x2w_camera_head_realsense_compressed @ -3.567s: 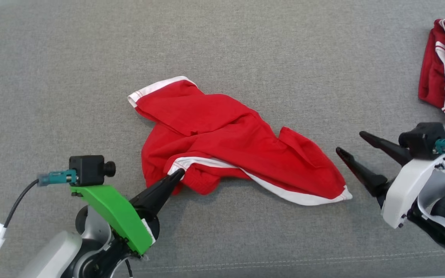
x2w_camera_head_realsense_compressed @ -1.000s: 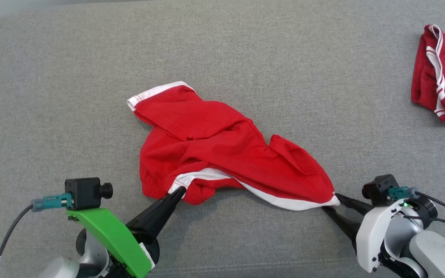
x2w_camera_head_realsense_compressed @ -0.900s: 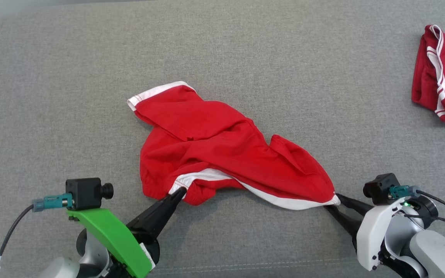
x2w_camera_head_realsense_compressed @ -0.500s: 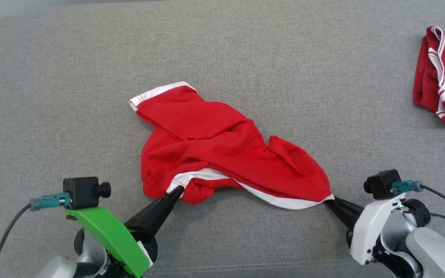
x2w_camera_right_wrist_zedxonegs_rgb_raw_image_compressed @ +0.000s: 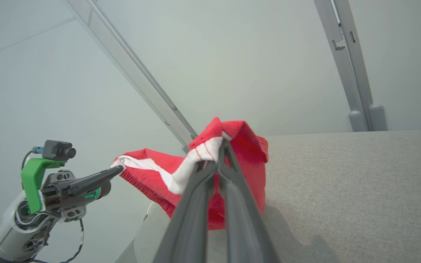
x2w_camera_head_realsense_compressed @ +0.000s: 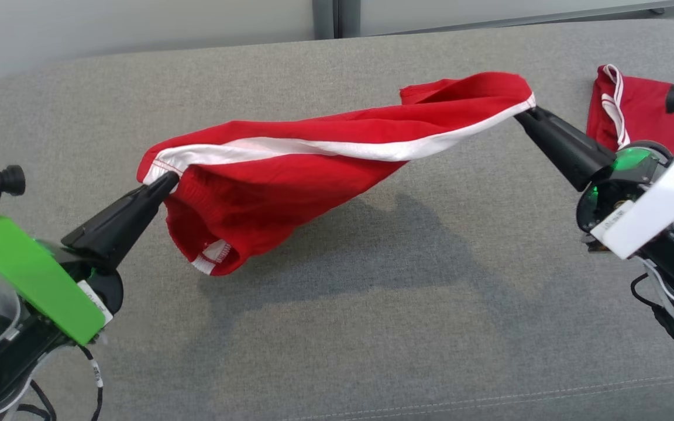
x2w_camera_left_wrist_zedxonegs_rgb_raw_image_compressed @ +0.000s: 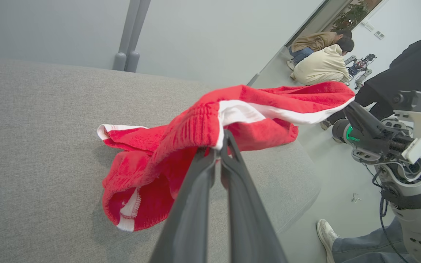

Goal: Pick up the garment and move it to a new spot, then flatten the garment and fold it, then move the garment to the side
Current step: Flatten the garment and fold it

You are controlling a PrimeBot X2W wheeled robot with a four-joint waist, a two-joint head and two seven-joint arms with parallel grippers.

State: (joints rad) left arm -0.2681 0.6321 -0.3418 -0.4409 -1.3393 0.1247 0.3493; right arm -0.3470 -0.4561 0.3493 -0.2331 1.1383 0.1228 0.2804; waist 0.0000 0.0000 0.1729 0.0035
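The garment [x2w_camera_head_realsense_compressed: 290, 169] is a pair of red shorts with white trim, hanging in the air above the grey cushion [x2w_camera_head_realsense_compressed: 337, 304], stretched between both arms. My left gripper [x2w_camera_head_realsense_compressed: 167, 180] is shut on its white-edged left corner, seen close up in the left wrist view [x2w_camera_left_wrist_zedxonegs_rgb_raw_image_compressed: 220, 136]. At the upper right my right gripper [x2w_camera_head_realsense_compressed: 521, 114] is shut on the other white-trimmed corner, which the right wrist view shows pinched between the fingers [x2w_camera_right_wrist_zedxonegs_rgb_raw_image_compressed: 220, 145]. The garment's middle [x2w_camera_left_wrist_zedxonegs_rgb_raw_image_compressed: 152, 175] sags down toward the cushion.
A second red garment [x2w_camera_head_realsense_compressed: 635, 108] with white stripes lies folded at the cushion's far right, just behind my right arm. In the left wrist view, people [x2w_camera_left_wrist_zedxonegs_rgb_raw_image_compressed: 323, 62] crouch and stand beyond the cushion's right edge, and a shoe [x2w_camera_left_wrist_zedxonegs_rgb_raw_image_compressed: 327, 233] shows on the floor.
My right gripper closed on the garment's right corner. Both arms then lifted the garment off the cushion and pulled it taut, and the head camera tilted up.
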